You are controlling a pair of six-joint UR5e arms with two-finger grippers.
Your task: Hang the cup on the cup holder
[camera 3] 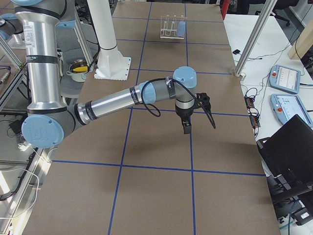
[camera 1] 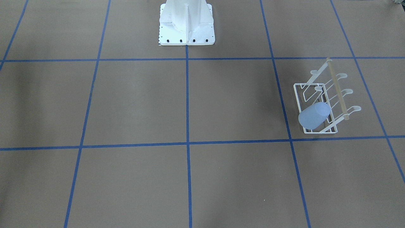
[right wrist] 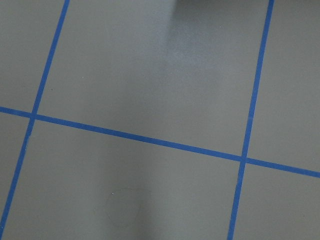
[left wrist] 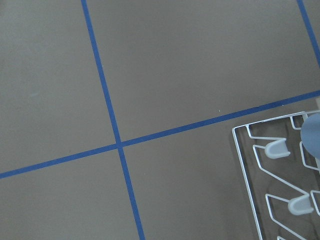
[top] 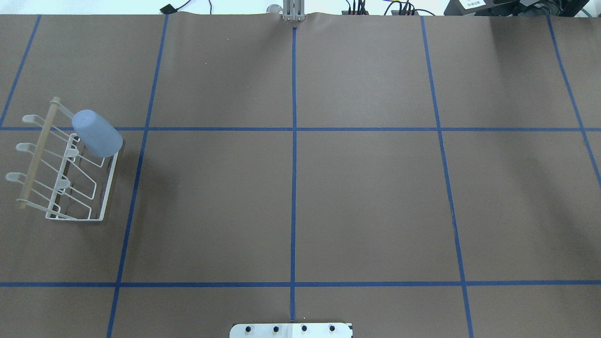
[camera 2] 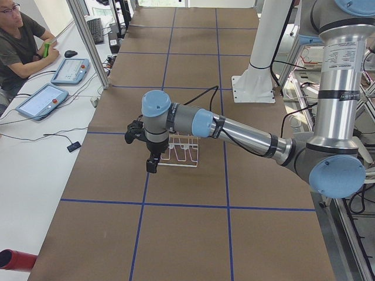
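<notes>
The light blue cup (top: 96, 134) sits upside down and tilted over a far-end prong of the white wire cup holder (top: 40, 150), on the robot's left side of the table. Both show in the front view, cup (camera 1: 313, 115) and cup holder (camera 1: 338, 91). The left wrist view shows a corner of the cup holder (left wrist: 276, 148) and an edge of the cup (left wrist: 312, 132). My left gripper (camera 2: 150, 159) hangs above the table beside the cup holder (camera 2: 183, 153), holding nothing that I can see. My right gripper (camera 3: 188, 125) hangs over bare table, far from the cup (camera 3: 181, 27). I cannot tell whether either is open or shut.
The brown table carries a blue tape grid. The white robot pedestal (camera 1: 186, 23) stands at the table's robot-side edge. An operator (camera 2: 17, 41) sits beside the table with tablets (camera 2: 41, 99). A laptop (camera 3: 288, 152) lies off the same side.
</notes>
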